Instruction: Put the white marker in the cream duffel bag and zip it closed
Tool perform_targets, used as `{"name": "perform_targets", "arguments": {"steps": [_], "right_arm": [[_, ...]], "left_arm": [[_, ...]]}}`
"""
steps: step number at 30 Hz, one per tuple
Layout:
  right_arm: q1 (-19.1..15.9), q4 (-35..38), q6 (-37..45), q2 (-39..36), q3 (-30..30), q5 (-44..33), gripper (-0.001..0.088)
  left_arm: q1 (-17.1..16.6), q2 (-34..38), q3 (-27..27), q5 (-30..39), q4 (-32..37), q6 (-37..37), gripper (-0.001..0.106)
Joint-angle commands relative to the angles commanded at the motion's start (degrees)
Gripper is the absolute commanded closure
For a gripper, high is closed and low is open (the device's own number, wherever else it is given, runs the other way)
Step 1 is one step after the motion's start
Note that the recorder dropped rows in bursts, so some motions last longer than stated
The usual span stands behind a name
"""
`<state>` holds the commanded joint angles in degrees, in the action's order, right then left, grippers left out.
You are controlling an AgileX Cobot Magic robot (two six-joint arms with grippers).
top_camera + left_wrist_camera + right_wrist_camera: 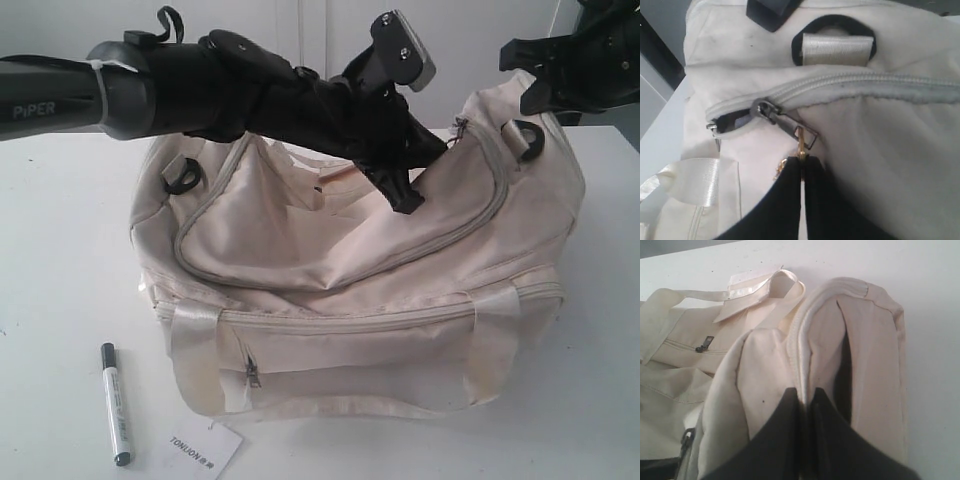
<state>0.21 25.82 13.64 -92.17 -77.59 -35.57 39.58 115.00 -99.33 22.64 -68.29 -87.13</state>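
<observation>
The cream duffel bag [350, 300] sits mid-table. The white marker [116, 404] lies on the table in front of the bag's left end, outside it. My left gripper [408, 200] reaches across the bag's top to its right part. In the left wrist view the left gripper [801, 162] is shut on the thin gold-brown loop on the metal zipper pull [801, 139]. The slider [765, 109] has closed teeth on one side and a short open gap on the other. My right gripper [545, 85] is at the bag's right end; the right gripper [805, 397] is shut on a fold of the bag's fabric [815, 340].
A white paper tag [205, 450] lies by the marker at the table's front edge. Black D-rings [527, 138] [183, 175] sit at the bag's two ends. The front pocket zipper [252, 374] faces the camera. Bare white table [60, 250] lies left of the bag.
</observation>
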Motion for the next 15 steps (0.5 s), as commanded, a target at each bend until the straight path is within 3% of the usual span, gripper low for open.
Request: {"name": "perform_targets", "arguments": {"steps": [6,15], "right_arm": [[0.0,0.0,0.0,0.0,0.0,0.0,0.0868],[0.0,0.0,0.0,0.0,0.0,-0.12,0.0868]], "left_arm": [[0.0,-3.29,-0.13,0.13,-4.46,0.14,0.105],[0.0,-4.09,-0.13,6.91,-7.49,0.22,0.105]]}}
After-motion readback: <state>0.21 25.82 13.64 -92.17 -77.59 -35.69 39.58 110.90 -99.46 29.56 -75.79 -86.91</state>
